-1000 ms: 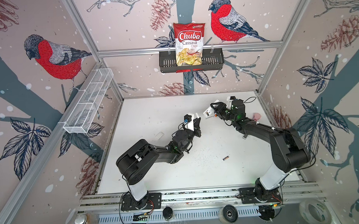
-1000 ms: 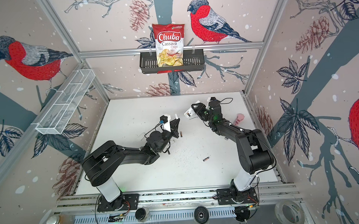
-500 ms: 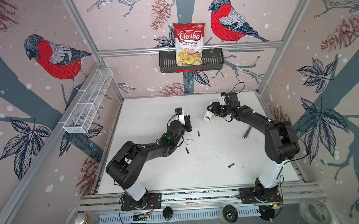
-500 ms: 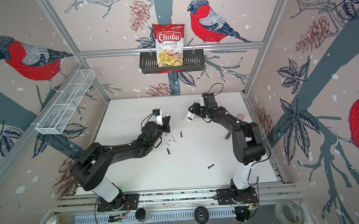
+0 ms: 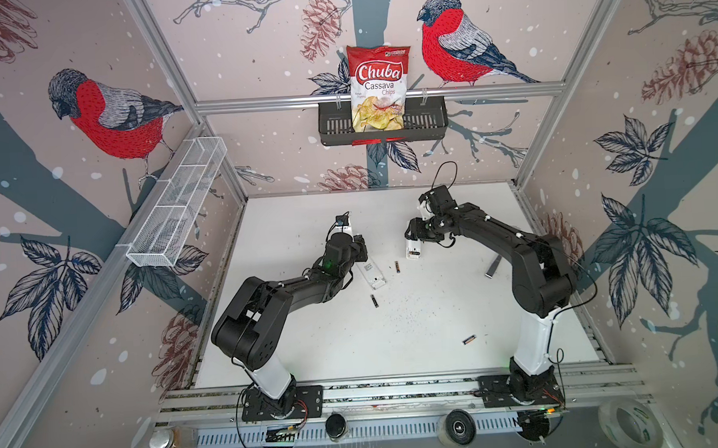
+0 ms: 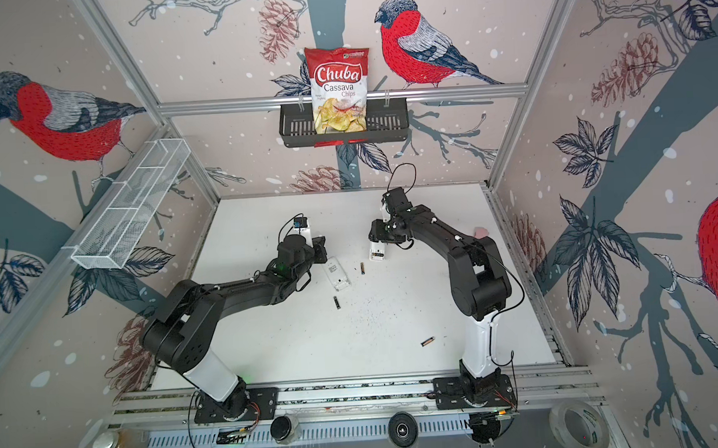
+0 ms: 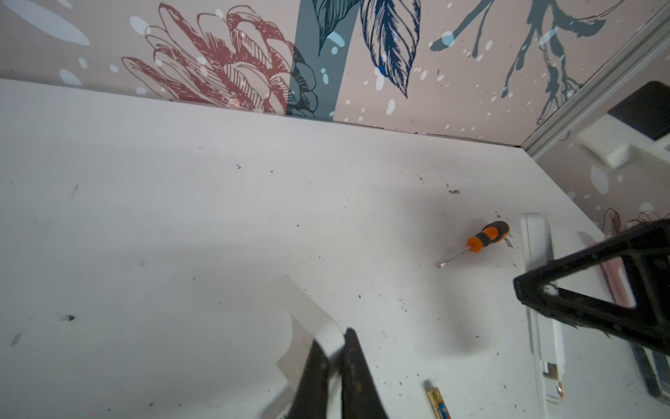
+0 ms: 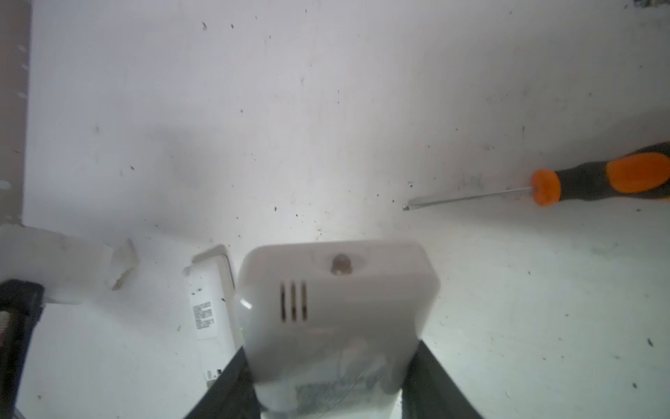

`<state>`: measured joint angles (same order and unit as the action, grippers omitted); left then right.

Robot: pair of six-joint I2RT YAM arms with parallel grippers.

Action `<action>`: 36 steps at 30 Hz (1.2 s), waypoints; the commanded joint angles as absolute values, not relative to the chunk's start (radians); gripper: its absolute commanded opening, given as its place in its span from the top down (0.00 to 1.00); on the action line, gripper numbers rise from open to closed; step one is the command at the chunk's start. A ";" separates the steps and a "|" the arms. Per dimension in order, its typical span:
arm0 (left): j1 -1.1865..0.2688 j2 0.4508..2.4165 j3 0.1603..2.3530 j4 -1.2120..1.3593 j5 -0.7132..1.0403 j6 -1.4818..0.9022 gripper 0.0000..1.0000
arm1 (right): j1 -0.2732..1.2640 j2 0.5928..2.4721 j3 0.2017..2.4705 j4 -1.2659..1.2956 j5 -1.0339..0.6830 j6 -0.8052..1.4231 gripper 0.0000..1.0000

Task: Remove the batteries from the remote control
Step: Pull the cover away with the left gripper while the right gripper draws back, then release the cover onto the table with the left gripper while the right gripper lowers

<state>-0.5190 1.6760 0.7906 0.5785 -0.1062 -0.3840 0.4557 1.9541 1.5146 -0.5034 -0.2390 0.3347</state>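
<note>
Both arms have dropped since a second ago, the right gripper [image 5: 417,232] clamping a white remote [image 8: 337,319] by its sides, the left gripper [image 7: 332,338] pinched on a thin white cover [image 7: 311,323], three batteries [image 5: 397,266] loose on the table [image 5: 290,219], one between the grippers.

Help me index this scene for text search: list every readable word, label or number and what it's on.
"Chuba": chips bag.
"Cassava Chips": same bag.
Bag's top logo: too small.
Label on the lying remote control: too small.
Label on the held remote control: blurred.
Print on a battery: blurred.
</note>
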 commanded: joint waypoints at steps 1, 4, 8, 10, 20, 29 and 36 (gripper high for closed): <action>-0.515 1.691 0.802 0.511 -0.143 -0.378 0.97 | 0.482 1.976 1.532 -0.591 -0.168 0.264 0.66; -0.514 1.700 0.814 0.454 -0.190 -0.380 0.94 | 0.502 1.994 1.537 -0.619 -0.147 0.247 0.65; -0.514 1.702 0.815 0.429 -0.222 -0.379 0.75 | 0.521 1.996 1.542 -0.641 -0.124 0.236 0.65; -0.514 1.700 0.809 0.435 -0.226 -0.381 0.64 | 0.529 1.997 1.550 -0.659 -0.097 0.231 0.65; -0.514 1.671 0.782 0.463 -0.228 -0.400 0.39 | 0.556 2.016 1.525 -0.694 -0.053 0.220 0.63; -0.514 1.599 0.729 0.522 -0.211 -0.420 0.14 | 0.569 2.045 1.514 -0.717 -0.019 0.223 0.60; -0.514 1.549 0.707 0.518 -0.186 -0.419 0.13 | 0.587 2.107 1.562 -0.725 -0.005 0.225 0.60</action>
<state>-0.5156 1.5688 0.7147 0.4892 -0.2085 -0.4187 0.5777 2.0892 1.5433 -0.7128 -0.0235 0.2329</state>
